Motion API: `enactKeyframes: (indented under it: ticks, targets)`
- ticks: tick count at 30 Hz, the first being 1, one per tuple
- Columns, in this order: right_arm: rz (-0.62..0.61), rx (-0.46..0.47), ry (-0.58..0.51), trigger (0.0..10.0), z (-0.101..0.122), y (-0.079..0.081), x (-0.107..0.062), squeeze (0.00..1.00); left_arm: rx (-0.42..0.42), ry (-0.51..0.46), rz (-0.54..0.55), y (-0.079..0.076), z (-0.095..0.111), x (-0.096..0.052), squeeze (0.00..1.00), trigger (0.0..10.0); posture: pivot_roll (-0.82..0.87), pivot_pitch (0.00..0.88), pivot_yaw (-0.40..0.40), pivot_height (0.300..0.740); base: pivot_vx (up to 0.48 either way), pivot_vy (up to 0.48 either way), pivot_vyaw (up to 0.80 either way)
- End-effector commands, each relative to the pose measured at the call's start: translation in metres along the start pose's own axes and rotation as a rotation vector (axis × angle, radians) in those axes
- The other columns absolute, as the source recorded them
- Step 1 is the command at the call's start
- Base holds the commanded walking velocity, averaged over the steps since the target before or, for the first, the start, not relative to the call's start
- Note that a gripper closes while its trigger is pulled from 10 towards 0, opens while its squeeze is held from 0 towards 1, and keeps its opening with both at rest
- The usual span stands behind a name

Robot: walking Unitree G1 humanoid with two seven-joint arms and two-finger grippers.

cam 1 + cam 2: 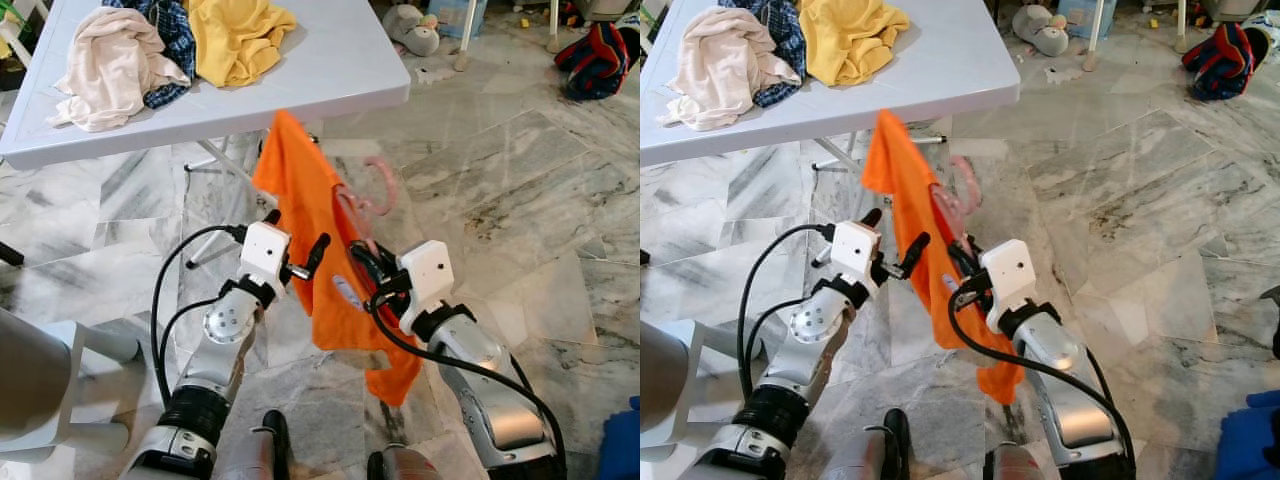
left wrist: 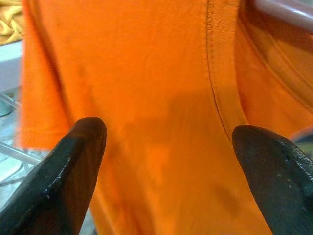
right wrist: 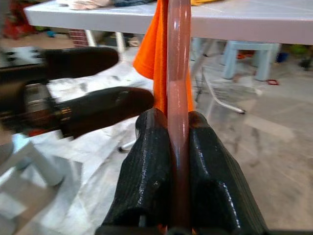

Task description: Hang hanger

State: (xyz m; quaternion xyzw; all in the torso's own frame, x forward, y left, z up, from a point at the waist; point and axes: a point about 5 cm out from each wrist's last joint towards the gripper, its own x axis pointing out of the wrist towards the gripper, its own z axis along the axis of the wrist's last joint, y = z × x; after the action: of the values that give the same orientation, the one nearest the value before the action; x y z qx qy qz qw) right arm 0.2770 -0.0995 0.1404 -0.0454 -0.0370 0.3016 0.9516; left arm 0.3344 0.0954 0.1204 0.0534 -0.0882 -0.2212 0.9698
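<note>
An orange shirt (image 1: 310,200) hangs on a pink hanger (image 3: 178,73), whose hook (image 1: 383,190) curls out behind the cloth. My right gripper (image 3: 178,117) is shut on the hanger's pink bar and holds it upright in front of the white table (image 1: 330,70). In the eye views this gripper (image 1: 362,262) is in front of the shirt. My left gripper (image 1: 296,232) is open right beside the shirt's left side. In the left wrist view its fingers (image 2: 85,147) stand apart with the orange cloth (image 2: 161,98) and a seam close ahead.
On the table lie a beige garment (image 1: 110,65), a blue plaid one (image 1: 175,40) and a yellow one (image 1: 240,35). Table legs (image 1: 225,165) stand behind the shirt. A white stool (image 1: 60,370) is at my left, a stuffed toy (image 1: 412,28) and a red-blue bundle (image 1: 598,58) on the marble floor beyond.
</note>
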Motion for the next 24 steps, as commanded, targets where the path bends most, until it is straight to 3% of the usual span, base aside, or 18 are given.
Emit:
enactKeyframes:
  ticks: [1, 16, 17, 18, 19, 20, 24]
  targets:
    - [0.042, 0.010, -0.036, 10.0, 0.008, 0.007, -0.001, 0.00, -0.003, 0.012, -0.011, -0.001, -0.004, -0.001, 0.00, 10.0, -0.07, 0.242, 0.019, 0.740, 0.000, 0.000, 0.00]
    - [0.078, 0.025, -0.003, 10.0, 0.005, 0.008, -0.006, 0.00, -0.020, -0.010, -0.072, -0.005, 0.001, 0.006, 0.00, 10.0, -0.08, 0.242, 0.031, 0.740, 0.000, 0.000, 0.00]
    - [0.082, 0.028, 0.001, 10.0, 0.004, 0.009, -0.006, 0.00, -0.026, -0.006, -0.074, -0.003, 0.001, 0.007, 0.00, 4.5, -0.08, 0.244, 0.029, 0.740, 0.000, 0.000, 0.00]
    - [0.083, 0.030, 0.002, 10.0, 0.004, 0.010, -0.006, 0.00, -0.030, -0.004, -0.074, -0.002, 0.001, 0.007, 0.00, 4.5, -0.08, 0.244, 0.029, 0.740, 0.000, 0.000, 0.00]
    - [0.088, 0.031, 0.003, 10.0, 0.003, 0.010, -0.006, 0.00, -0.032, -0.003, -0.075, -0.001, 0.001, 0.008, 0.00, 1.8, -0.08, 0.245, 0.030, 0.740, 0.000, 0.000, 0.00]
    - [0.093, 0.032, 0.003, 10.0, 0.004, 0.011, -0.006, 0.00, -0.033, -0.001, -0.075, -0.001, 0.001, 0.008, 0.00, 0.0, -0.08, 0.245, 0.030, 0.740, 0.000, 0.000, 0.00]
    - [0.102, 0.029, 0.008, 10.0, 0.004, 0.012, -0.007, 0.00, -0.029, 0.009, -0.058, 0.005, 0.000, 0.010, 0.00, 0.0, -0.08, 0.249, 0.033, 0.740, 0.000, 0.000, 0.00]
